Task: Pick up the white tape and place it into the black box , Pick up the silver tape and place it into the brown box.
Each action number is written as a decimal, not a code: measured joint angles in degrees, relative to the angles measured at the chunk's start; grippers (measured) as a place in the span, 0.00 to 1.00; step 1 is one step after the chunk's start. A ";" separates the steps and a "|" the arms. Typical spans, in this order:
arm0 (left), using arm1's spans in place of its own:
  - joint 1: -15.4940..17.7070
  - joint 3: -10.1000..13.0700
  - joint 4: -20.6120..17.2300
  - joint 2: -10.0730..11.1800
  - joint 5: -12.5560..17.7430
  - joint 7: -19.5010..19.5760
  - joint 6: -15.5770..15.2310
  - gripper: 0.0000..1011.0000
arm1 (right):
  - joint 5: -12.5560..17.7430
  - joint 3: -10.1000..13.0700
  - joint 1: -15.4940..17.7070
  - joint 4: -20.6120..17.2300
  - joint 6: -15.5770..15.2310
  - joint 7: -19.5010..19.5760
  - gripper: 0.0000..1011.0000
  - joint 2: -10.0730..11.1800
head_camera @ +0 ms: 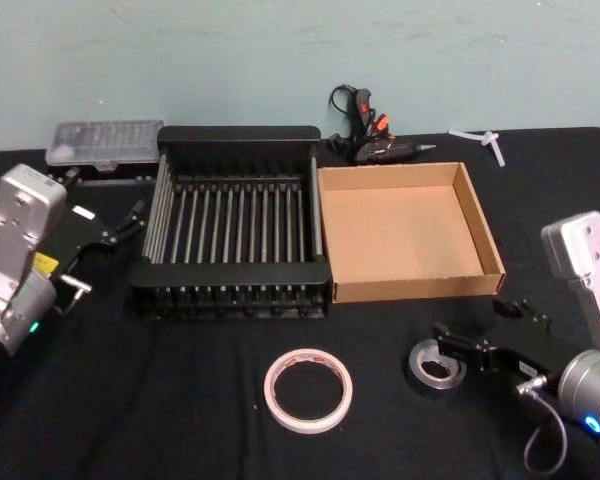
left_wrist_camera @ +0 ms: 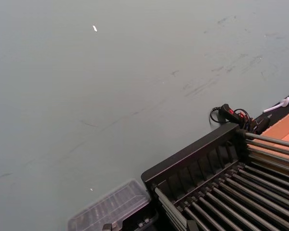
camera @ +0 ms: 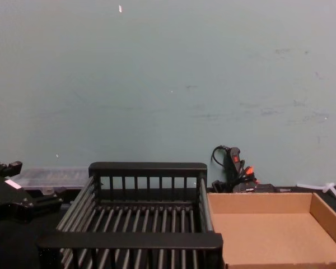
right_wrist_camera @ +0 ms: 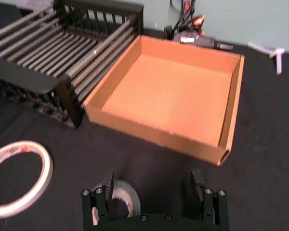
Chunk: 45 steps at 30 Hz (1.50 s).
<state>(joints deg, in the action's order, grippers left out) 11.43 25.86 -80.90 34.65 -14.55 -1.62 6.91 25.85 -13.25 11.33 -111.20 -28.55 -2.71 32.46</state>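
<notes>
**Right gripper over silver tape, both rolls not yet boxed**

Right gripper (head_camera: 477, 335) sits low at the silver tape (head_camera: 436, 363), jaws spread wide. In the right wrist view one finger (right_wrist_camera: 107, 185) is over the roll's rim (right_wrist_camera: 119, 196), the other finger stands off to the side on bare cloth; nothing gripped. Silver tape lies flat on the black table (head_camera: 160, 410), just in front of the brown box (head_camera: 408, 230), which holds nothing. White tape (head_camera: 308, 389) lies flat too, near the silver roll, in front of the black box (head_camera: 236, 225), also with nothing inside.

Left gripper (head_camera: 120, 228) is parked beside the black box's left side, lifted off the table, fingers apart, carrying nothing.

Handling guess: both rolls look light and rigid, a stiff ring that won't crush. Outer face likely smooth, a bit slippery. Best hold is probably pinching the ring wall, one finger in the central hole, one outside. The low profile means fingers must come right down to the cloth.
</notes>
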 joint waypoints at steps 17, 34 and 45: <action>0.00 0.00 0.00 0.00 0.00 0.00 0.00 0.99 | -0.88 1.44 2.25 -0.72 -3.34 -1.84 0.99 -0.28; 0.00 0.01 0.00 0.00 0.00 0.00 0.00 0.99 | -3.11 1.32 0.53 1.89 -4.57 -3.69 0.99 -2.56; 0.00 0.00 0.00 0.00 0.00 0.00 0.00 0.99 | -4.37 1.27 -0.56 3.47 -5.07 -4.84 0.99 -3.79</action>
<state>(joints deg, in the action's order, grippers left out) 11.43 25.86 -80.90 34.65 -14.55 -1.62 6.91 21.49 -11.98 10.77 -107.73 -33.62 -7.54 28.67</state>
